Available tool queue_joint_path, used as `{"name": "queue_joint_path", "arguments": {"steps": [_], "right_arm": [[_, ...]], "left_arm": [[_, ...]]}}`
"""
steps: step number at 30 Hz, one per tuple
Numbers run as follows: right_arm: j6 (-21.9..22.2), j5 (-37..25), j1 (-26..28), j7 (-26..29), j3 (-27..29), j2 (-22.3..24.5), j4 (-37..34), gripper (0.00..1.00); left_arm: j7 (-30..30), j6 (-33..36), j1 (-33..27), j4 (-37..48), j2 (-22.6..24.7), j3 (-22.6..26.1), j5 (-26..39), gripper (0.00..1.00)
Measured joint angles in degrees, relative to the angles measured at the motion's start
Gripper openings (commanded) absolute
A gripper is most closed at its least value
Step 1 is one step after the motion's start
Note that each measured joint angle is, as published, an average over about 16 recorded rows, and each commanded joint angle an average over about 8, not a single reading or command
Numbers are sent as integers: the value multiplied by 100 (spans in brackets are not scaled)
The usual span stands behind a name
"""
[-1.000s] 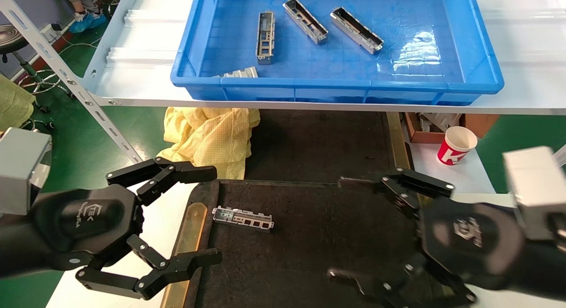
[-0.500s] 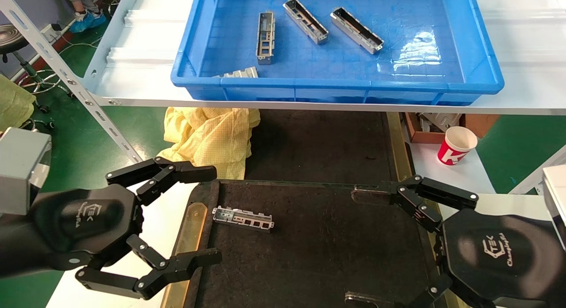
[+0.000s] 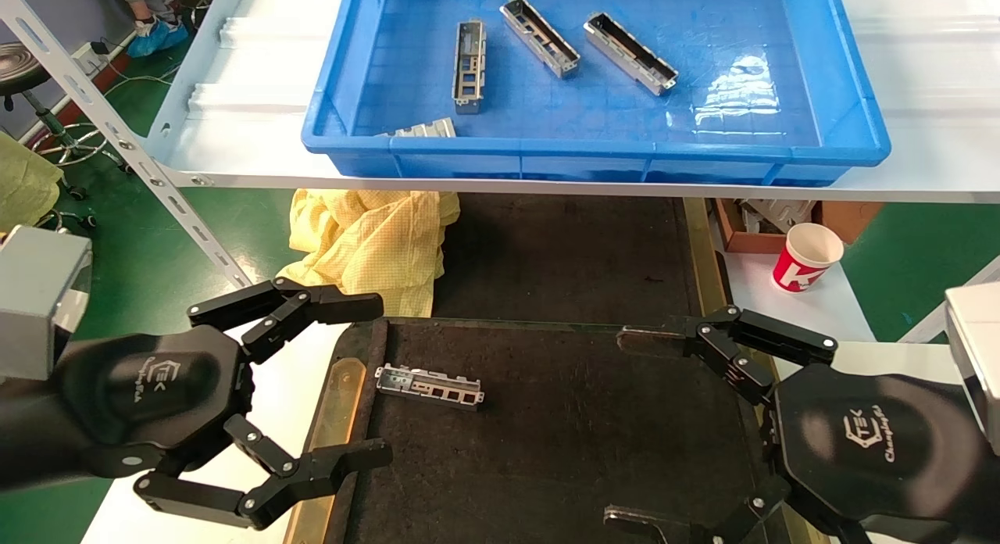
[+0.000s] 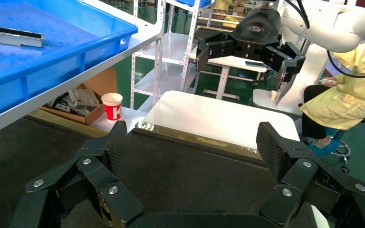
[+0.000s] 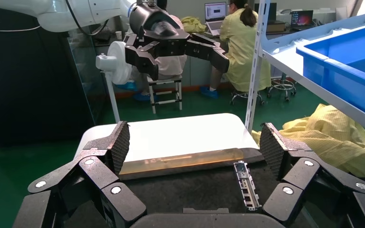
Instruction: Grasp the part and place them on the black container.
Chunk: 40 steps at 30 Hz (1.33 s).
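Factory assembly workshop
Green floor (image 3: 141, 247), metal shelving (image 5: 258, 61), a blue crate (image 3: 594, 149) at upper centre, and gowned workers (image 5: 240, 42) seated at benches behind.

A green floor (image 3: 148, 255) spreads beneath a white metal shelf (image 3: 234, 137) braced by a perforated grey strut (image 3: 125, 149). Under the shelf lies a crumpled yellow garment (image 3: 367, 243); left of it stands a wheeled stool (image 3: 35, 98). A seated worker in yellow (image 5: 242, 45) faces a laptop (image 5: 215, 10) beyond.
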Motion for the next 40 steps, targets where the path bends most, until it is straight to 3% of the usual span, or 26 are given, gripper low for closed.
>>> {"name": "queue_joint_path", "arguments": {"steps": [40], "right_arm": [[18,0,21,-12,-39,-27,-37,100]], "left_arm": [[0,0,0,0,0,0,-2,100]]}}
